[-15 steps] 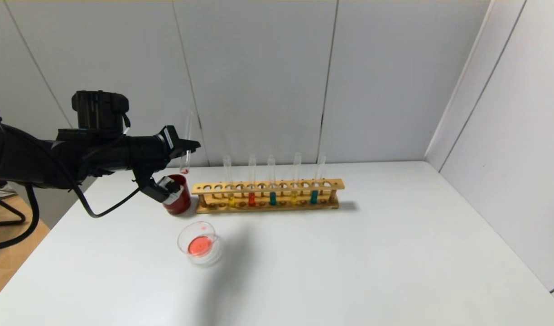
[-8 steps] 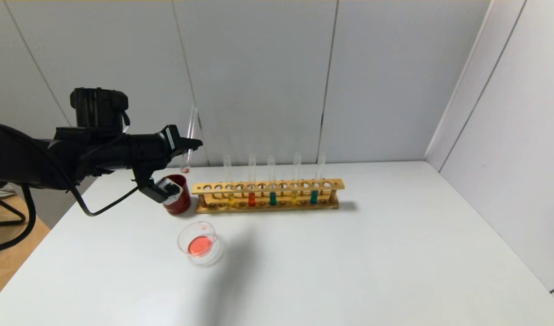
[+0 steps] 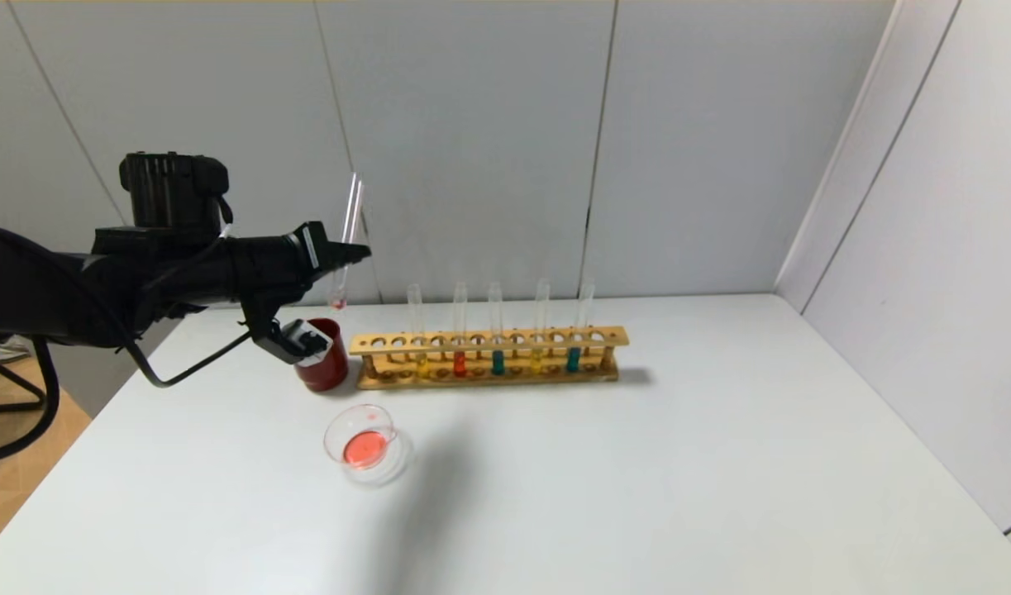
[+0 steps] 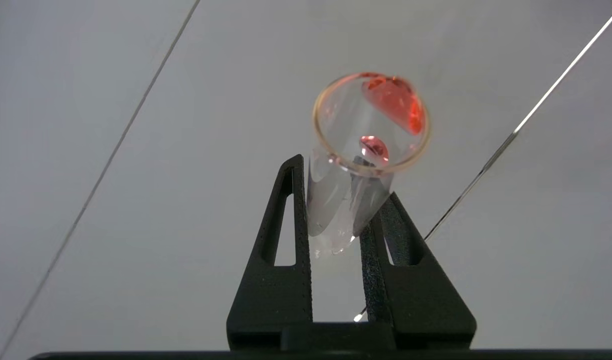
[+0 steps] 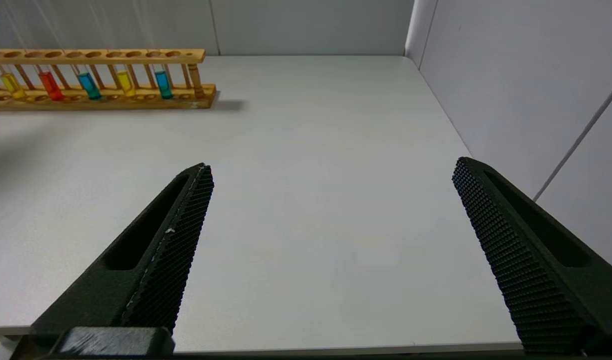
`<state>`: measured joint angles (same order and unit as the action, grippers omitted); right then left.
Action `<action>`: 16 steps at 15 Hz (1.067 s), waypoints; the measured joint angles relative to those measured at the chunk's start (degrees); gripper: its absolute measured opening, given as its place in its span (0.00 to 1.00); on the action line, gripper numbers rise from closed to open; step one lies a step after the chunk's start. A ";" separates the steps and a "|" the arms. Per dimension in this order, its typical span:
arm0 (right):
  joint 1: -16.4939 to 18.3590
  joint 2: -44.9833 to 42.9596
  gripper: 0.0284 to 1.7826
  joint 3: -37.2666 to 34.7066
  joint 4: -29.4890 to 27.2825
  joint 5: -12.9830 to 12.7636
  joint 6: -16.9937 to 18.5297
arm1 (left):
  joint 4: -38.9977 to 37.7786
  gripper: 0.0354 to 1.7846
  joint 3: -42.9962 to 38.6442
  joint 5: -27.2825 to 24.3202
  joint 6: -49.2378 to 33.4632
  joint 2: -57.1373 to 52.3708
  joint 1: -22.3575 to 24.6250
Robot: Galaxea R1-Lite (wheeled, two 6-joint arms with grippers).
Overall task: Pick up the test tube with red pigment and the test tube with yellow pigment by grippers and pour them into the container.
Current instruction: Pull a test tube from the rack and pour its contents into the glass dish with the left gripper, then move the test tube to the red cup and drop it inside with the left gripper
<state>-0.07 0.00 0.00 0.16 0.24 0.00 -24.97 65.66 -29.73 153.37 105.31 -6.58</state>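
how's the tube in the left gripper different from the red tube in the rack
The test tube in the left gripper is clamped in the air above the dark red cup; the red tube in the rack stands in the wooden rack.
The held test tube leans and is nearly empty, with only a red trace at its bottom; the racked one stands upright with red liquid in its bottom part.
Both are slim clear glass tubes.

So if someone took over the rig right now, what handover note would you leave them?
Left hand: shut on the near-empty test tube with red pigment, held roughly upright above the dark red cup.
Right hand: open, empty, raised over the table's right side.
Done: red liquid in the container.
Left: put this tube down; pour a test tube with yellow pigment from the rack.
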 joint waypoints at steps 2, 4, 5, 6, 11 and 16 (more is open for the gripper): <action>0.00 0.00 0.98 0.00 0.00 0.02 0.00 | -1.27 0.17 -0.67 0.22 0.49 -0.30 0.00; 0.00 0.00 0.98 0.00 0.00 0.00 0.00 | -1.44 0.17 -1.55 0.30 0.60 -0.49 0.00; 0.00 0.00 0.98 0.00 0.00 0.00 0.00 | -1.66 0.17 -1.69 0.60 0.62 -0.52 0.00; 0.00 0.00 0.98 0.00 0.00 0.02 0.02 | -1.79 0.17 -1.90 0.90 0.68 -0.52 -0.13; 0.00 0.00 0.98 0.00 0.00 0.00 0.00 | -1.41 0.17 -2.93 1.97 -1.57 -0.63 -0.38; 0.00 0.00 0.98 0.00 0.00 0.00 0.00 | -1.52 0.17 -2.38 3.11 -16.80 -1.99 0.52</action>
<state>-0.07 0.00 0.00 0.16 0.24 0.00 -26.49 63.28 -26.62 136.57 103.33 -6.06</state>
